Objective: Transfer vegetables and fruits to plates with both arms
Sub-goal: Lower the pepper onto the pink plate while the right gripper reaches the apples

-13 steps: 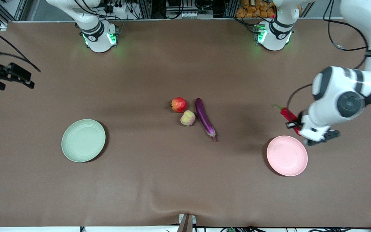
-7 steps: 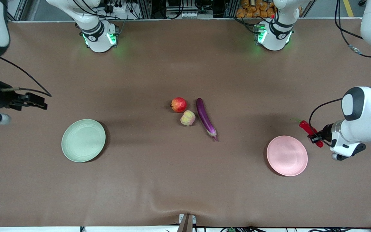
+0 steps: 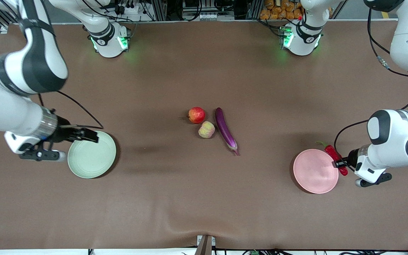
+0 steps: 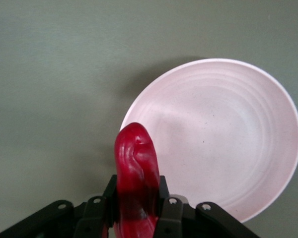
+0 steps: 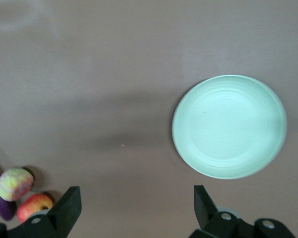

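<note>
Right gripper (image 3: 90, 135), jaws spread wide and empty, hangs over the rim of the matte pale green plate (image 3: 92, 157) at the right arm's end of the brown bench (image 3: 175, 198). Mid-bench: round red fruit (image 3: 196, 114) touching the lumpy yellow-green fruit (image 3: 206, 129) nearer the camera, with the long glossy purple eggplant (image 3: 225, 130) just beside both. Left gripper (image 3: 339, 164) is clamped on the wrinkled red chili pepper (image 3: 334, 156), held over the edge of the shallow pale pink plate (image 3: 312, 171) at the left arm's end.
</note>
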You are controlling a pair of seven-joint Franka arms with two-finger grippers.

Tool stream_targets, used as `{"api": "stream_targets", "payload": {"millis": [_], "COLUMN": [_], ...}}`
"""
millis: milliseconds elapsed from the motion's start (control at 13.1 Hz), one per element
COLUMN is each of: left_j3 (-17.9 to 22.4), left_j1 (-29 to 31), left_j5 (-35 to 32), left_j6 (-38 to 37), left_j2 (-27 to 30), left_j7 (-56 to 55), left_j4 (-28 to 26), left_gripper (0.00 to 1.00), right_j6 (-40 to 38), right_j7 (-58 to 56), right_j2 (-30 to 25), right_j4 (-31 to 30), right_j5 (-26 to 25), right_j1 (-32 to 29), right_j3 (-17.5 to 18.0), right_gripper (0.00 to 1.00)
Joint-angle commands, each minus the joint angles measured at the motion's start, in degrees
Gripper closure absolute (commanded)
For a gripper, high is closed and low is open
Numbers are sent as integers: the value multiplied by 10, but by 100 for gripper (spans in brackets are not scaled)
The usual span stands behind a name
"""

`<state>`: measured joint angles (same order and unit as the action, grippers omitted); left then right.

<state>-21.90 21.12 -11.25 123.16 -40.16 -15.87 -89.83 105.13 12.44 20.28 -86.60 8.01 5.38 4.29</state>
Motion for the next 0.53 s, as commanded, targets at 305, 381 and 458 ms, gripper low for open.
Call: {"api": "stream_targets", "payload": {"millis": [305,381,458], "left_j3": [-4,-5,-5], "left_j1": [-10,-11,-12], "left_j5": [-26,-26,-26], "left_j6": [7,7,5], "left_j2": [-30,-35,-39], "left_j7": [18,17,15], "left_j4": [32,38,40], "left_gripper": [99,78,51], "right_j6": [70,96,129], "right_j7": [296,344,394], "right_j2": [116,136,157], "right_j4": [50,57,64], "right_j5": [36,50,54], "right_j1": [114,133,160], "right_j3": [-2,-2,-3], "right_gripper": [0,0,0]}}
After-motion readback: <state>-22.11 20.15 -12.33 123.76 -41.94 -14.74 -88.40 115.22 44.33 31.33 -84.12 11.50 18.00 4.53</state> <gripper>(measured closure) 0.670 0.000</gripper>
